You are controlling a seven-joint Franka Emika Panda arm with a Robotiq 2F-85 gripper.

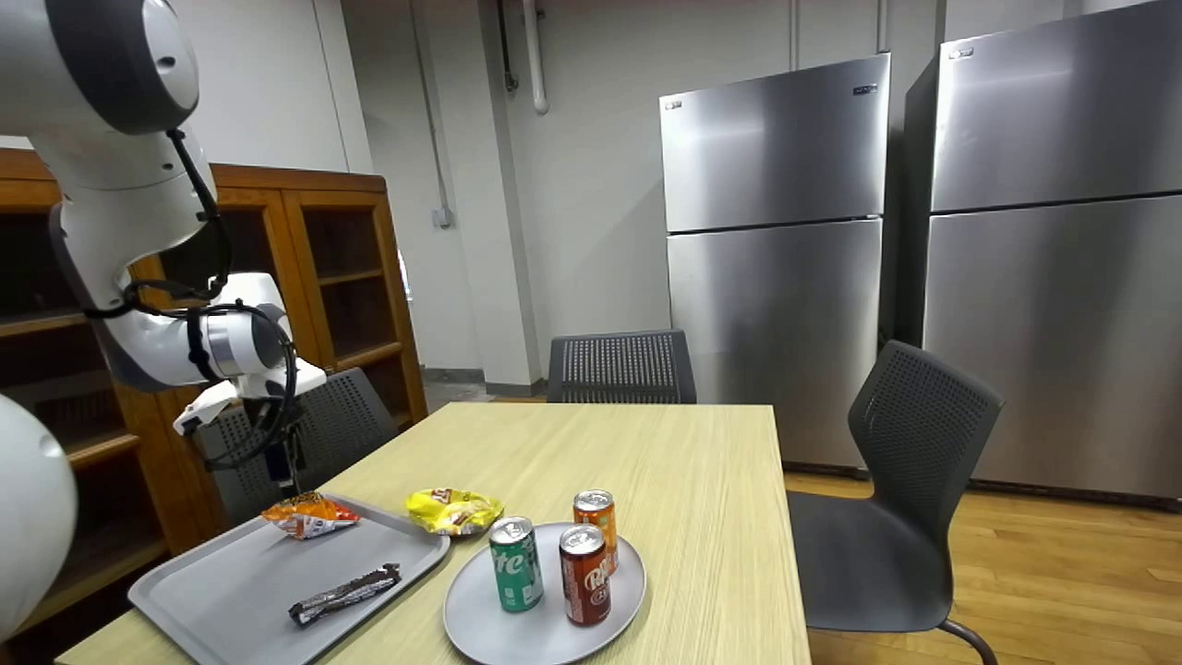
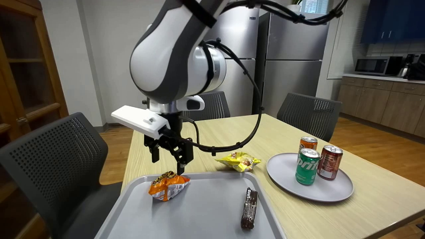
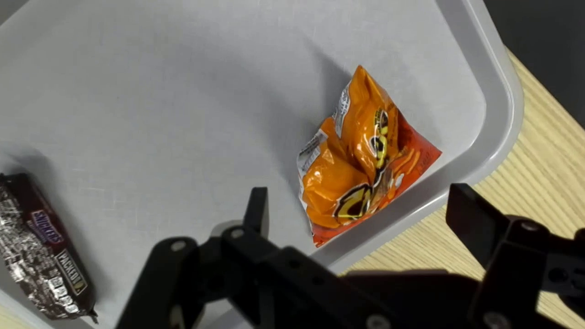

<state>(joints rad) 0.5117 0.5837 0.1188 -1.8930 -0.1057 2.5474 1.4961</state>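
Note:
My gripper [image 3: 358,189] stands open in the wrist view, its black fingers wide apart with nothing between the pads. Just past the fingertips lies a crumpled orange snack bag [image 3: 352,169], close to the tray's rim. In both exterior views the gripper [image 2: 168,164] hangs over the bag [image 2: 166,191]; whether a fingertip touches it cannot be told. The bag rests on a grey tray [image 2: 199,212] near one corner. A dark wrapped Snickers bar [image 3: 50,256] lies on the same tray, away from the gripper.
Beyond the tray, a yellow snack bag [image 1: 452,511] lies on the wooden table [image 1: 628,443]. A round grey plate [image 1: 471,614] bears a green can [image 1: 517,563], a dark red can [image 1: 584,577] and an orange can [image 1: 596,508]. Chairs [image 2: 59,166] surround the table.

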